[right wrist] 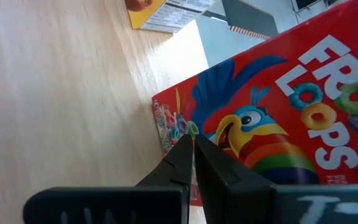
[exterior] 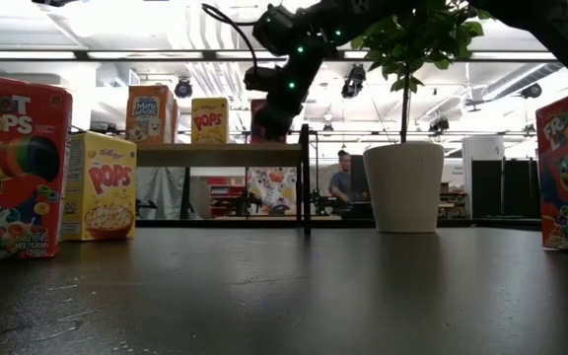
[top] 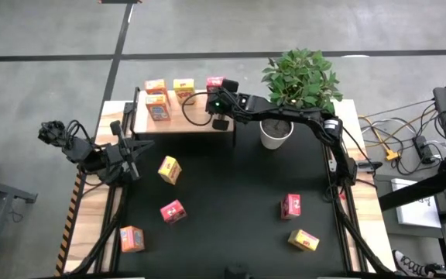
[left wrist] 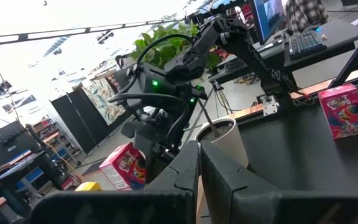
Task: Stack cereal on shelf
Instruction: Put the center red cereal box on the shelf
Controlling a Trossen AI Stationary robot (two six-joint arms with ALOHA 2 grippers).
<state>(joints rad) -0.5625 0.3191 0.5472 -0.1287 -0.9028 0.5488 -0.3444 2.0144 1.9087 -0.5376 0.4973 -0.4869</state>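
The biggest thing at stake is the shelf (top: 188, 116) — its light wooden top already carries two orange boxes (top: 158, 108), a yellow Pops box (top: 183, 87) and a red Froot Loops box (top: 214, 82) at the back right corner, just beside the potted plant (top: 300, 81). The right gripper (top: 220, 122) hangs over that end with its fingers pressed together, gripping nothing; the wrist view shows the tips right at the Froot Loops box's lower edge. A push from there could slide or tip the box off the back, I'd guess, since it sits so close to the edge.

Five boxes wait on the black table (top: 231, 201): a yellow one (top: 169, 170), a pink one (top: 173, 211), an orange one (top: 132, 239), another red one (top: 291, 206) and a yellow one (top: 304, 240).

The left gripper (top: 132, 149) idles at the table's left side, fingers closed on nothing.

Hard to judge — whether the fingertips actually touch the Froot Loops box. From the low view the arm hides that box almost entirely.
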